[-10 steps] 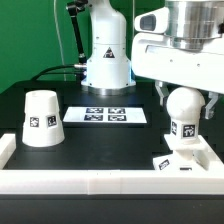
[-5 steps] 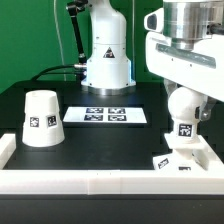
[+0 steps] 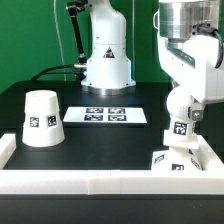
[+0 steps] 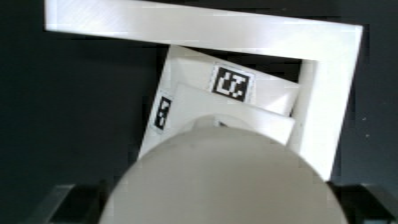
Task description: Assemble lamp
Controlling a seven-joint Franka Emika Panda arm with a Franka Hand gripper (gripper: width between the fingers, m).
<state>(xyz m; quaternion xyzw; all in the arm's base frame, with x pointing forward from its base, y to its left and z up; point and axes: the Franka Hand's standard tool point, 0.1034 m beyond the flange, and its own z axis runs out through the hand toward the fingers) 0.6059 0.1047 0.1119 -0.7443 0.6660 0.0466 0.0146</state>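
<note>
The pincer (image 3: 182,108) pinches the bulb (image 3: 180,124) from above, holding it upright directly over the base (image 3: 172,160), which sits in the near corner of the counter (image 3: 100,145) on the exterior view's right. The shade (image 3: 41,118) stands well apart at the exterior view's left, near the marker board (image 3: 108,116).

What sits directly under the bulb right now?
The lamp base sits under the bulb, which the gripper is holding. The bulb's lower end and the base's socket are covered, so seating is unclear.
</note>
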